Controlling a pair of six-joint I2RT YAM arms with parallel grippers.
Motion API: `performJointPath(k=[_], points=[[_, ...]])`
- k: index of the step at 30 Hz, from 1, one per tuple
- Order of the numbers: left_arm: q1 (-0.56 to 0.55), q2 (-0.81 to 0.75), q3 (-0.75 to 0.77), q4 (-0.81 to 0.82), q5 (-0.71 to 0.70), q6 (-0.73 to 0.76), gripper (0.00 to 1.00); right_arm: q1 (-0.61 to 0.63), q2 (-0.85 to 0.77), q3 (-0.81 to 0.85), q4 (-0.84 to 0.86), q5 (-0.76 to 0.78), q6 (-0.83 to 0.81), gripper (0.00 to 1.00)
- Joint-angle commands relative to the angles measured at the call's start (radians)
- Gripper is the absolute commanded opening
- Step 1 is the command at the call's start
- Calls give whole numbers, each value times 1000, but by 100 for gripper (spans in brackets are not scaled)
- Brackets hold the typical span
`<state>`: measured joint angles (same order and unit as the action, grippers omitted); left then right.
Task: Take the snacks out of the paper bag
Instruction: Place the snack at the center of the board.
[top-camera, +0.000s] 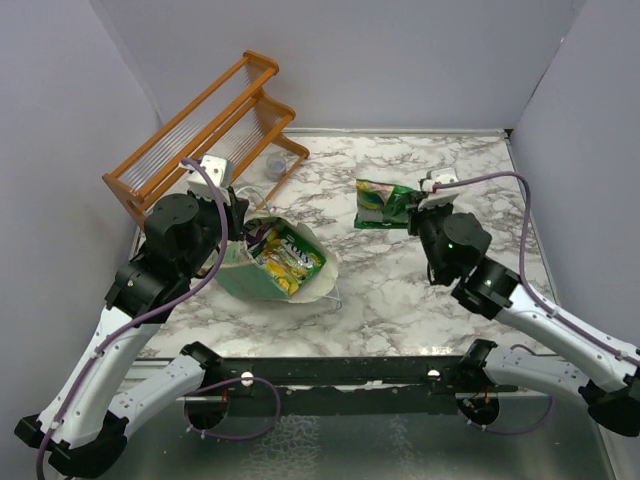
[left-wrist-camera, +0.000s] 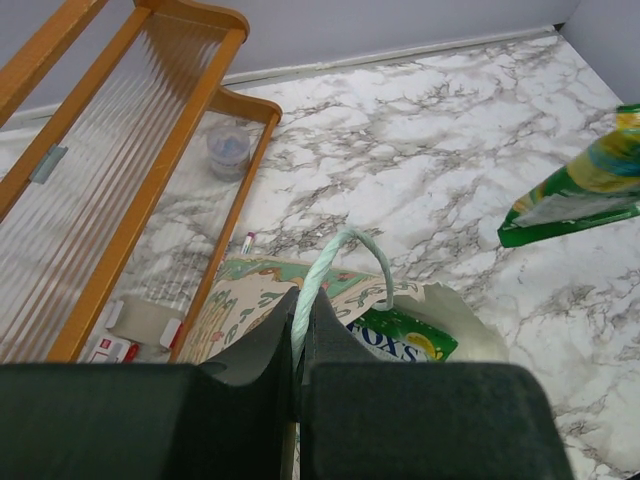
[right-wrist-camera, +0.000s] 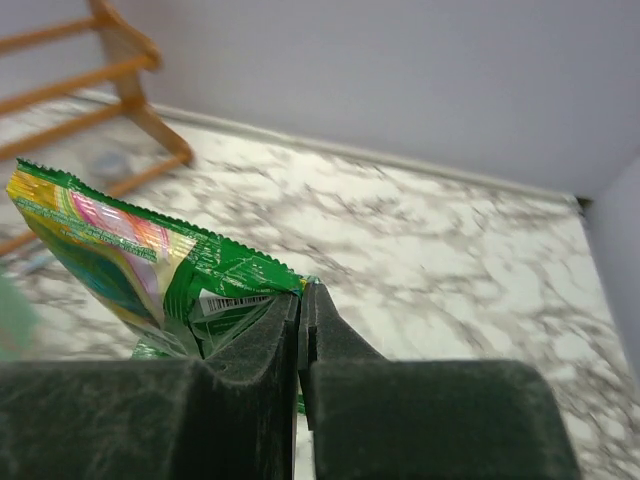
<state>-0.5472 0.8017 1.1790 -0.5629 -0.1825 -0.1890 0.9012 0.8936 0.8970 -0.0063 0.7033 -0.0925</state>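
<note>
The pale-green paper bag (top-camera: 250, 280) lies tilted at the left of the marble table, its mouth facing up and to the right. Snacks show inside it, a yellow-green packet (top-camera: 290, 258) on top and a green lettered packet (left-wrist-camera: 405, 335) in the left wrist view. My left gripper (top-camera: 243, 222) is shut on the bag's pale string handle (left-wrist-camera: 322, 270), at the bag's rim (left-wrist-camera: 250, 290). My right gripper (top-camera: 418, 208) is shut on the corner of a green snack packet (top-camera: 382, 205), held right of the bag. That packet (right-wrist-camera: 130, 250) hangs left of the right gripper (right-wrist-camera: 301, 290).
An orange wooden rack (top-camera: 200, 125) stands at the back left, close behind the bag. A small clear cup (top-camera: 277, 163) sits by its right end. Small red and white items (left-wrist-camera: 110, 348) lie under the rack. Grey walls close in the table on three sides.
</note>
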Motion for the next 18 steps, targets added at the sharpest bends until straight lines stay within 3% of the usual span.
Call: performJointPath(k=[1,5,11,18], points=[[0,-18,36,43,-23,-13,0,-206,101,-33,21,-91,156,1],[1,-11,47,34,-39,-2,0,-406,290,16,17,-431,307,1],[0,6,80,10,-52,12,0,-505,583,197,69,-702,481,1],[0,26,95,-14,-64,13,0,-651,899,383,191,-959,800,1]])
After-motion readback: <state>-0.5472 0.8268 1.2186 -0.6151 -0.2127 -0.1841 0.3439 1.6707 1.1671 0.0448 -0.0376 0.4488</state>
